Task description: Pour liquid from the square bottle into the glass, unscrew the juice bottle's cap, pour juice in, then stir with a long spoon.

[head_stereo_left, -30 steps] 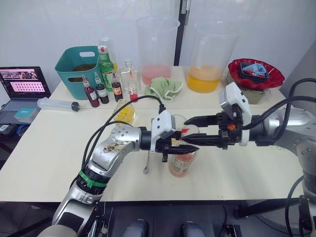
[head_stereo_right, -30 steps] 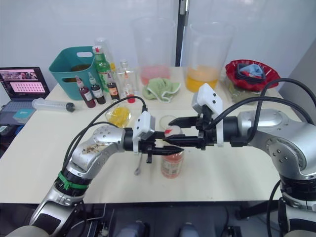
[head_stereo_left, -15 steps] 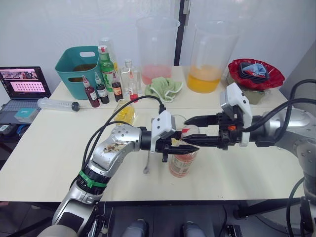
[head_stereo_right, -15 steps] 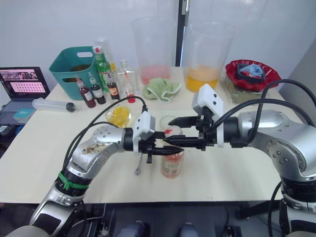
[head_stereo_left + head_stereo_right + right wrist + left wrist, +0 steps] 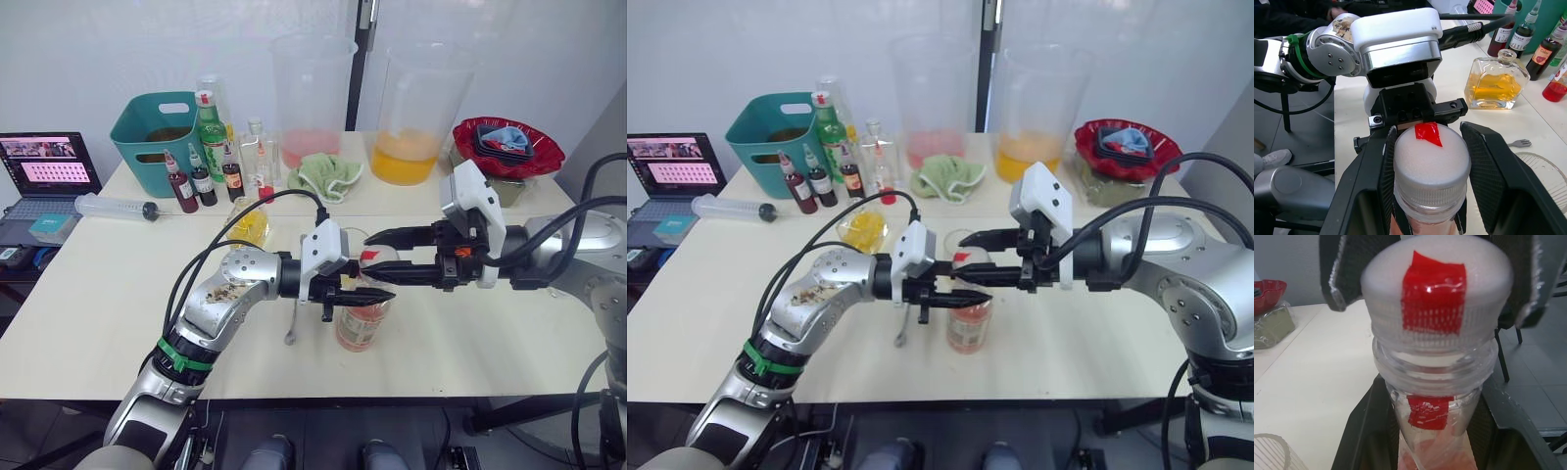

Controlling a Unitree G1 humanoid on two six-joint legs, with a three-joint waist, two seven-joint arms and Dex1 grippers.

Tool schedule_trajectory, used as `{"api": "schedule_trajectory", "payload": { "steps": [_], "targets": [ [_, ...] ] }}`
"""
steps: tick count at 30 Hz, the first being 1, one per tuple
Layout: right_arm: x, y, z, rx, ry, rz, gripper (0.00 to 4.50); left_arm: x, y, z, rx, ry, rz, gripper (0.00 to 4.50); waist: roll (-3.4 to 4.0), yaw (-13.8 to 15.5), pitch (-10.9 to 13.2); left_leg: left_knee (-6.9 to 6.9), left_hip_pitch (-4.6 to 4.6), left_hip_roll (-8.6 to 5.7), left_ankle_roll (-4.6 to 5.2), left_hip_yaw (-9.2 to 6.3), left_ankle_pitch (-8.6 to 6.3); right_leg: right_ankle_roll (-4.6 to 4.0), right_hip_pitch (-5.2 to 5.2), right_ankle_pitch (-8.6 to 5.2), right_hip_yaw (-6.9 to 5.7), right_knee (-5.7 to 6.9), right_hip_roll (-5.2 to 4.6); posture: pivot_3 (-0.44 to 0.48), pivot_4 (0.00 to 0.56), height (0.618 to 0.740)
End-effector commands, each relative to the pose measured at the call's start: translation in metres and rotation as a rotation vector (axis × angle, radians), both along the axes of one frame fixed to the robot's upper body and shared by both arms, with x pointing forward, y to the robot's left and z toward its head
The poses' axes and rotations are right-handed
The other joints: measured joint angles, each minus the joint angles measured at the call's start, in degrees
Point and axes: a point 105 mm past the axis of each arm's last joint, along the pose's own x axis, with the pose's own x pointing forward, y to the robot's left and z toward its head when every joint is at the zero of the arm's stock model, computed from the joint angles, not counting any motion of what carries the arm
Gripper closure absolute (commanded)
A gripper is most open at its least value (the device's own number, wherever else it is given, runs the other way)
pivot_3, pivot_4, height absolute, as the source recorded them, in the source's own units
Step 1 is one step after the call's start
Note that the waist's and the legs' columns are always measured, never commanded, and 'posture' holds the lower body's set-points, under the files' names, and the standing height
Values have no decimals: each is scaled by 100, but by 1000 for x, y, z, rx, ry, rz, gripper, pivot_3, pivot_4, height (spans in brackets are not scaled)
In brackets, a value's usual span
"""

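Left gripper (image 5: 364, 294) clamps juice bottle (image 5: 1432, 423) | lower body hidden

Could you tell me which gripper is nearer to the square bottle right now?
Left. The left gripper grips the juice bottle just front-right of the square bottle; the right gripper flanks the cap, farther right.
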Motion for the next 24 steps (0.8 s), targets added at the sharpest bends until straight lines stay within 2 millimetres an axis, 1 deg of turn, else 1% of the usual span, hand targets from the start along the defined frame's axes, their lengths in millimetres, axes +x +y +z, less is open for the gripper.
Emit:
{"api": "schedule_trajectory", "payload": {
  "steps": [1,4,8,9,11,14,17,19,22,23,24],
  "targets": [
    [-3,-1,3,1,-21,10,2845,10,5,-23,87,48,63,3131,0,0,0,0,0,0,0,0,0,0,0,0,0,0,0,0,150,740],
    [-2,-2,8,21,-33,7,2845,10,4,-23,86,48,63,3131,0,1,0,0,0,0,0,0,0,0,0,0,0,0,0,0,150,740],
    [1,-11,22,44,-53,-26,2845,10,5,-24,87,48,63,3131,0,2,0,0,-1,0,0,0,0,0,0,0,1,0,0,0,150,740],
    [6,-19,28,52,-65,-62,2845,10,5,-24,87,48,63,3131,0,2,0,0,-1,-1,0,0,0,0,0,0,1,0,0,0,150,740],
    [18,-40,39,71,-96,-166,2845,10,5,-24,87,48,63,3131,0,12,0,0,-3,-1,0,0,0,0,-1,0,1,0,0,0,150,740],
    [28,-65,48,92,-124,-276,2845,10,5,-24,86,48,64,3131,0,3,0,1,-3,-1,0,2,0,0,0,0,1,-2,0,0,150,740],
    [40,-100,55,125,-157,-428,2845,9,5,-24,85,50,62,3131,0,4,0,0,-3,1,0,3,0,0,-2,0,0,0,0,0,150,740],
    [47,-129,54,135,-178,-548,2845,9,5,-23,80,55,64,3131,0,12,0,1,-4,-1,0,4,0,0,0,0,2,-1,0,0,150,740],
    [60,-185,48,157,-218,-797,2845,10,6,-23,74,55,74,3131,0,14,0,2,-3,-1,0,8,0,0,0,0,3,-1,0,0,150,740],
    [62,-196,47,165,-222,-843,2845,10,6,-22,73,55,77,3131,1,10,0,2,-3,-1,0,9,0,0,0,0,3,-1,0,0,150,740],
    [67,-213,42,182,-241,-932,2845,11,8,-21,65,54,90,3131,4,3,-1,1,-3,-1,0,12,1,0,-1,0,6,0,0,0,150,740]
  ]
}}
